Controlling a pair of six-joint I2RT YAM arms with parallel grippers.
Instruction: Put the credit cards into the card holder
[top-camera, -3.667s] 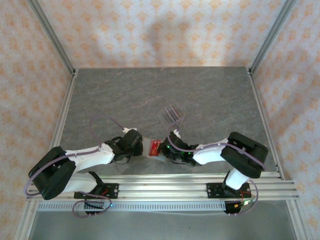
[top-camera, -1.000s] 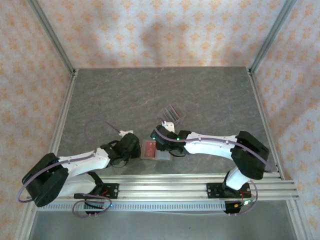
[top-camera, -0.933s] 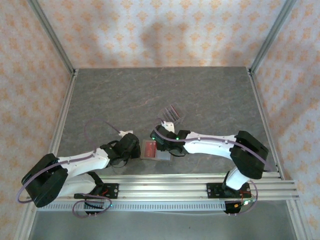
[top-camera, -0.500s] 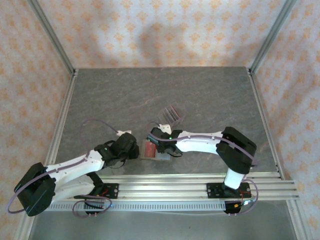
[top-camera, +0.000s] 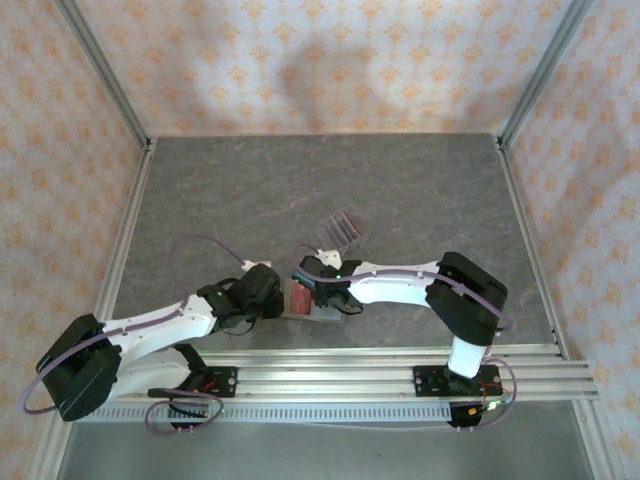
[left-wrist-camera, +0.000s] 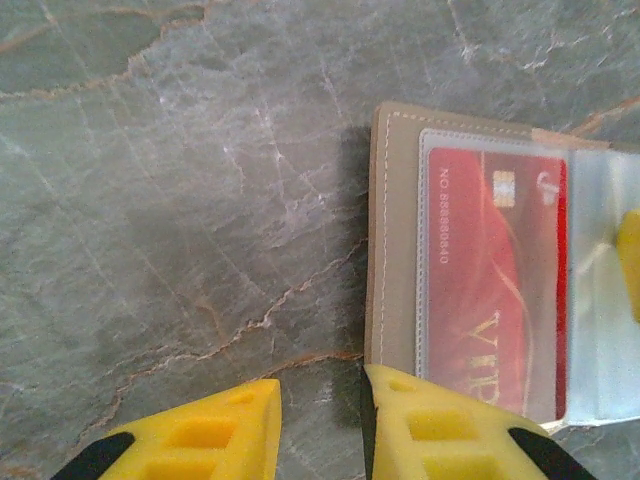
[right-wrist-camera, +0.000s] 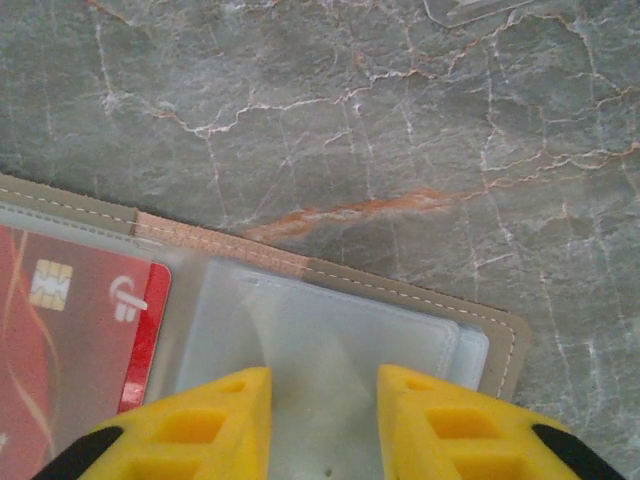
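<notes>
Down at the left gripper (left-wrist-camera: 320, 432), the yellow fingers (left-wrist-camera: 190, 440) stand narrowly apart over bare stone with nothing between them, and the right one sits at the tan edge of the open card holder (left-wrist-camera: 392, 250). A red VIP card (left-wrist-camera: 495, 280) sits sleeved inside, at 2 o'clock. The right gripper (right-wrist-camera: 322, 425) shows a narrow gap over the empty clear pocket (right-wrist-camera: 330, 320); pinching or not, cannot tell. The clear slotted stand (top-camera: 340, 228) is at 1 o'clock from the holder on the stone table (top-camera: 250, 190).

table (top-camera: 250, 190): grey marbled slab, lay flat | stand (top-camera: 340, 228): clear slotted plastic, stood near table's middle | walls (top-camera: 330, 60): orange-patterned, enclosed three sides | rails (top-camera: 330, 365): aluminium, ran along near edge
</notes>
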